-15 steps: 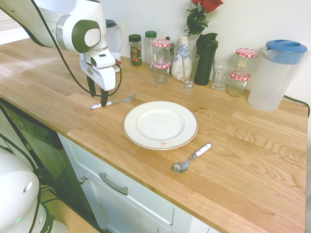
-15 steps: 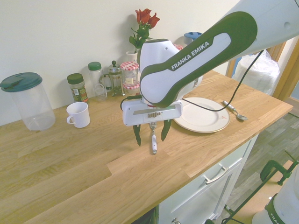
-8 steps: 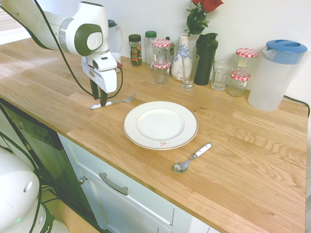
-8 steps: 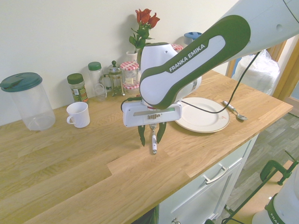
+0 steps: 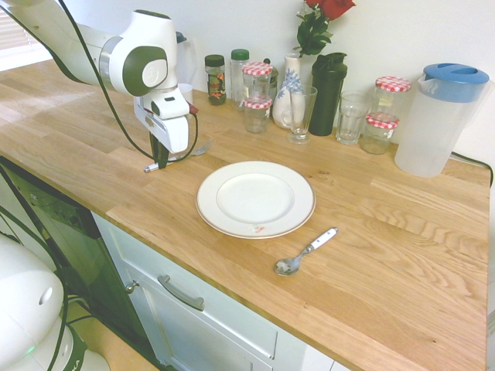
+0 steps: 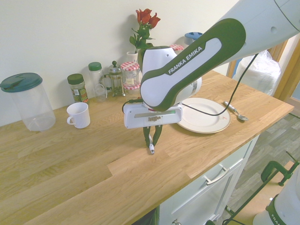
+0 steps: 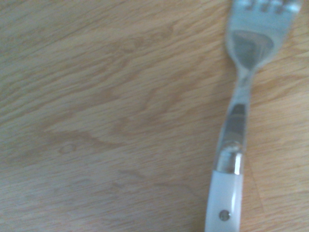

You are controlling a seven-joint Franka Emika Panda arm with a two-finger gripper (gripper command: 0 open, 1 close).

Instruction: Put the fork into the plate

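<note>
My gripper (image 6: 151, 143): 2 dark tapered fingers drawn close about fork's white riveted handle; firm pinch, cannot tell. Fork (image 7: 236, 116): smooth metal, on wood-grain counter (image 5: 371, 294), near plate (image 5: 256, 199), glazed, round, thin-rimmed. Spoon (image 5: 288, 266): round-bowled, beside plate. Mug (image 6: 78, 115): white, handled.

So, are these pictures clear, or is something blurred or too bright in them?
Wrist view: soft overall, the fork out of focus, with pale glints on its metal; first exterior view: light washes out the far left of the counter, while the plate looks sharp; second exterior view: soft shadow on the wall behind the roses.
</note>
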